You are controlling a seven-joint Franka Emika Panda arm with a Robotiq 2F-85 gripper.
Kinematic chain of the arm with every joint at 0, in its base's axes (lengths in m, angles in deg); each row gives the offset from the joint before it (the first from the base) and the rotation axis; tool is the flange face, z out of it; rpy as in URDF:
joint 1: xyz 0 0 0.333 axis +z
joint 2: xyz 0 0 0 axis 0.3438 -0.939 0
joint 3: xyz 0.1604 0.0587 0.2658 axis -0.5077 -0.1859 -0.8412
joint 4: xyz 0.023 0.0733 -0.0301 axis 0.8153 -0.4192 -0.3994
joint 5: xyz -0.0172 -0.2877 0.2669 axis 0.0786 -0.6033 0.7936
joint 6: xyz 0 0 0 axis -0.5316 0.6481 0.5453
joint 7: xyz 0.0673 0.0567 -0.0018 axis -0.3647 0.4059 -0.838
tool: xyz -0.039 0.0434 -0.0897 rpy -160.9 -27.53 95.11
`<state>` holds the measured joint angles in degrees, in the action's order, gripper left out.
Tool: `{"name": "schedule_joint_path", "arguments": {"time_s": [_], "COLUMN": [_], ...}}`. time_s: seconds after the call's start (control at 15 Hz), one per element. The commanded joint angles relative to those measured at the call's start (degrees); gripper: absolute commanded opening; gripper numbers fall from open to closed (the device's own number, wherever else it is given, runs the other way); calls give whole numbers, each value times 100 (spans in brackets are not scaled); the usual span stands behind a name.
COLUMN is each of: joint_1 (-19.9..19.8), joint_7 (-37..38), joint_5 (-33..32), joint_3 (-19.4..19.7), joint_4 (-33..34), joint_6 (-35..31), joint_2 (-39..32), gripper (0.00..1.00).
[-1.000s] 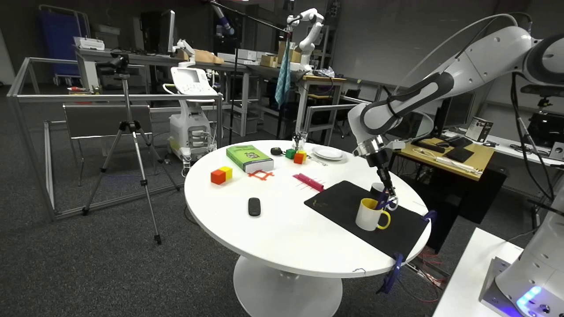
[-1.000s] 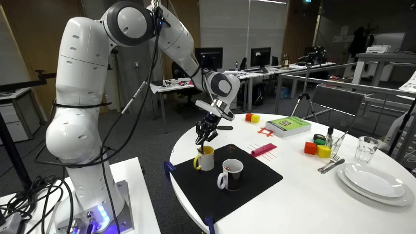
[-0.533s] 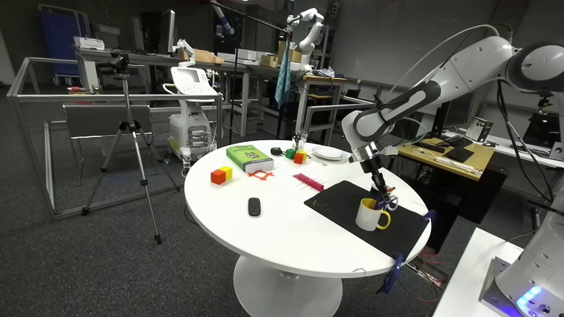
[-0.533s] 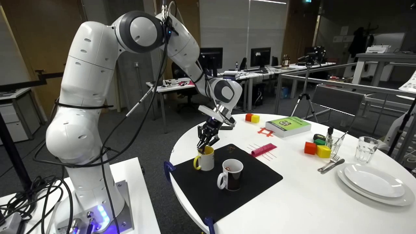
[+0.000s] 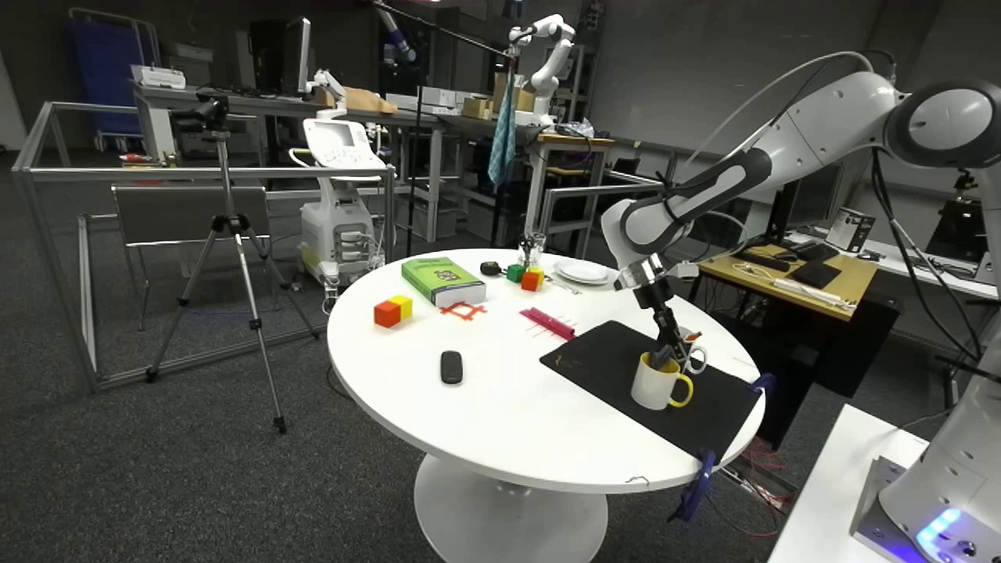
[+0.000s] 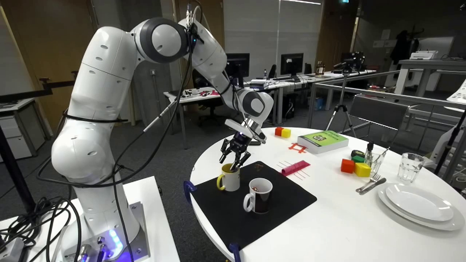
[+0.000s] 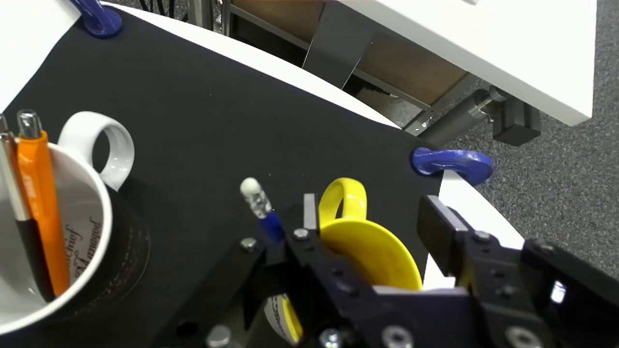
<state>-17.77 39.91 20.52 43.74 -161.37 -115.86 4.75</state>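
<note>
My gripper [image 7: 370, 217] stands open over the yellow-lined white mug [image 7: 382, 251], with nothing visibly held between the fingers. In an exterior view one fingertip [image 6: 235, 168] sits at or inside the mug's rim, while the other is apart on the far side. A blue stick with a white tip [image 7: 250, 187] leans out beside the left finger in the wrist view; its lower part is hidden behind the gripper. To the left there, a white-and-dark mug [image 7: 104, 227] holds an orange pen [image 7: 43, 208] and a black-and-silver pen [image 7: 26, 232]. Both mugs are upright.
A black mat [image 6: 225, 214] lies under both mugs, with blue clamps [image 7: 452, 164] at the table edge. Farther across are a pink roll [image 6: 295, 167], a green book [image 6: 323, 141], coloured cubes [image 6: 347, 166], plates [image 6: 420, 203], a glass [image 6: 410, 167] and a black remote [image 5: 451, 367].
My gripper has come down to the yellow-lined mug and its jaws have spread apart. The thin dark piece seen under the fingers earlier is no longer between them.
</note>
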Motion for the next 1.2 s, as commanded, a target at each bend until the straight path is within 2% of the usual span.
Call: {"name": "schedule_joint_path", "arguments": {"time_s": [0.0, 0.07, 0.13, 0.8, 1.13], "joint_1": [-70, -94, -111, -215, -504], "joint_7": [41, 6, -17, 215, 272], "joint_5": [-83, -67, -67, -296, -267], "joint_3": [-26, -27, -25, 240, 537], "joint_4": [162, 142, 121, -374, -781], "joint_6": [367, 390, 404, -33, -597], "joint_2": [199, 316, 420, 1441, 1647], "gripper": [92, 98, 100, 100, 100]}}
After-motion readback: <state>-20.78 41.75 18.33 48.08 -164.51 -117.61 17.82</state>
